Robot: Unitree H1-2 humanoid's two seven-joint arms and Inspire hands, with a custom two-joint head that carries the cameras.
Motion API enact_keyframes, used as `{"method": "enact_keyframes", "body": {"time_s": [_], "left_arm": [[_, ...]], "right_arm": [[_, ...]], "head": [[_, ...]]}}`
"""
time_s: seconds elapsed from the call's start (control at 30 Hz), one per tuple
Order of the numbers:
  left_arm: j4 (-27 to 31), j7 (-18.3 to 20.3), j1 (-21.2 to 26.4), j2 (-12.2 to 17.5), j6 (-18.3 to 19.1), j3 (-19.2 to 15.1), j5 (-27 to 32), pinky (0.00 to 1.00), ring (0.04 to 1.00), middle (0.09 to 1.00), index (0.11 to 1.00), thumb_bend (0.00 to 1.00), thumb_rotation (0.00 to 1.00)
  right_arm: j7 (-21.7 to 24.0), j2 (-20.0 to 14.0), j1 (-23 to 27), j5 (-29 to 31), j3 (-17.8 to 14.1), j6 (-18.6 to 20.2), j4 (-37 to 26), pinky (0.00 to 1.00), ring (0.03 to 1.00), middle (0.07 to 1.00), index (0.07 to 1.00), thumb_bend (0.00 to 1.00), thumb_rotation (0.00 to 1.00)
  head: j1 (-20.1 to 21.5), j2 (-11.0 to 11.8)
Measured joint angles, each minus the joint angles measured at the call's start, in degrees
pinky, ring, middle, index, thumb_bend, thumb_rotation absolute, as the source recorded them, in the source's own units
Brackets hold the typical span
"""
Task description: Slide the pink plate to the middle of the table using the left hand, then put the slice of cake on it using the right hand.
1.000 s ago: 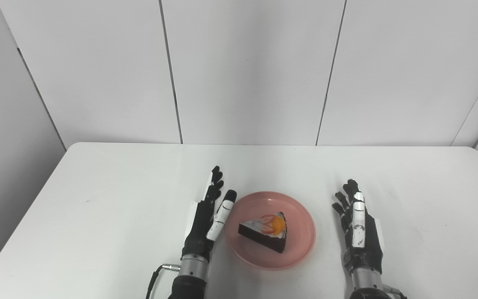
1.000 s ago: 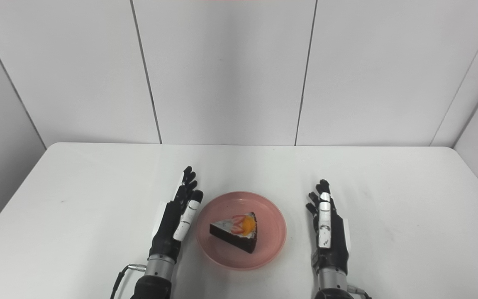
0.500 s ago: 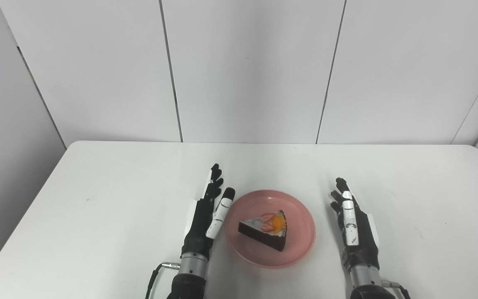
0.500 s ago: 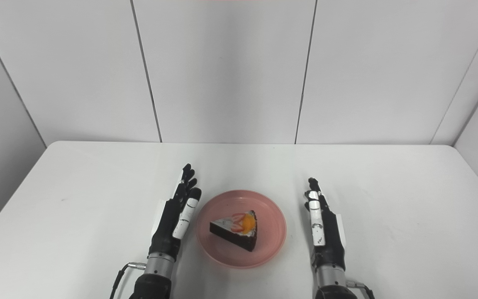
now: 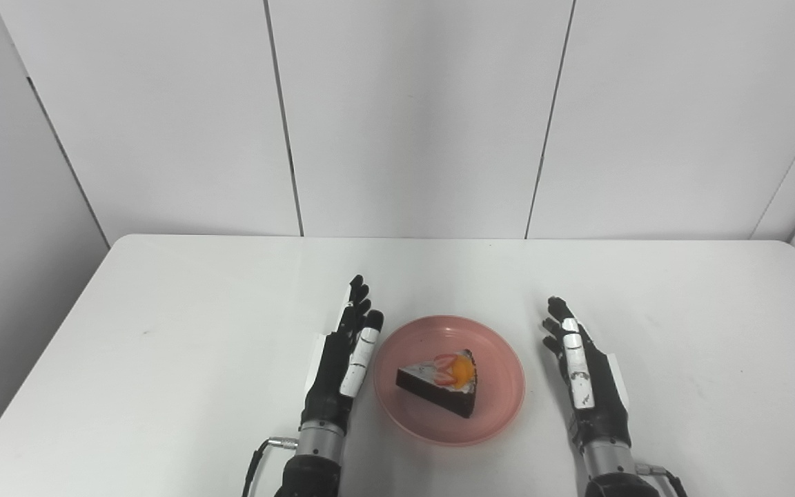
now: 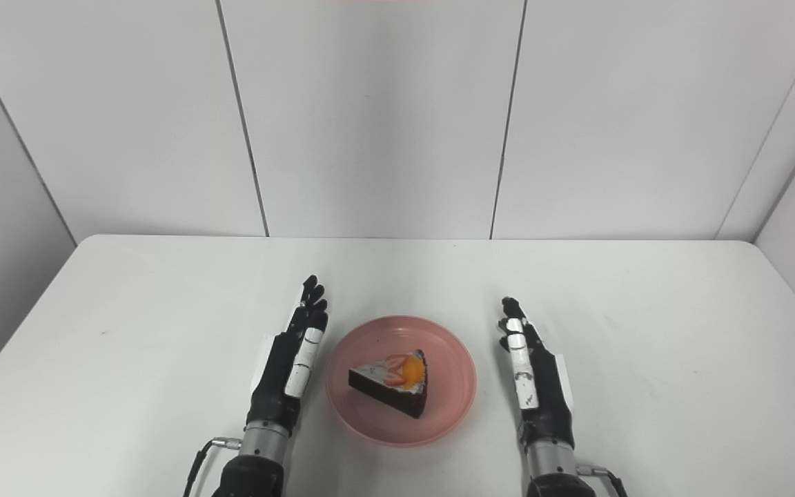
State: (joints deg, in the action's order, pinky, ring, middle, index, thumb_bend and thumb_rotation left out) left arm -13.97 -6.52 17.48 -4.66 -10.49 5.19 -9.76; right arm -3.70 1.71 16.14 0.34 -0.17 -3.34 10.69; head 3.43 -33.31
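A pink plate (image 5: 498, 359) lies on the white table (image 5: 163, 331), near its front middle. On the plate rests a dark chocolate cake slice (image 5: 442, 383) topped with cream, strawberry and an orange piece. My left hand (image 5: 342, 366) stands open just left of the plate's rim, fingers straight and pointing away from me, holding nothing. My right hand (image 5: 585, 376) is open a short way to the right of the plate, apart from it, fingers stretched forward and tilted a little leftward.
White wall panels (image 5: 411, 117) rise behind the table's far edge. A black cable (image 5: 254, 464) loops from my left wrist at the bottom of the picture.
My right hand has shifted left toward the plate and its fingers have drawn together. The left thumb has closed in beside the fingers. Plate and cake have not moved.
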Motion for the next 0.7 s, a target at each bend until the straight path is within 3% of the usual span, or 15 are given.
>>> {"method": "enact_keyframes", "body": {"time_s": [0.7], "left_arm": [[0.2, 0.0, -0.2, -0.2, 0.0, -0.2, 1.2, 1.0, 0.966, 0.986, 1.0, 0.73, 1.0]], "right_arm": [[1.1, -0.4, 0.0, 0.3, 0.0, 0.1, -0.2, 0.87, 0.885, 0.908, 0.868, 0.77, 1.0]], "head": [[0.4, -0.2]]}}
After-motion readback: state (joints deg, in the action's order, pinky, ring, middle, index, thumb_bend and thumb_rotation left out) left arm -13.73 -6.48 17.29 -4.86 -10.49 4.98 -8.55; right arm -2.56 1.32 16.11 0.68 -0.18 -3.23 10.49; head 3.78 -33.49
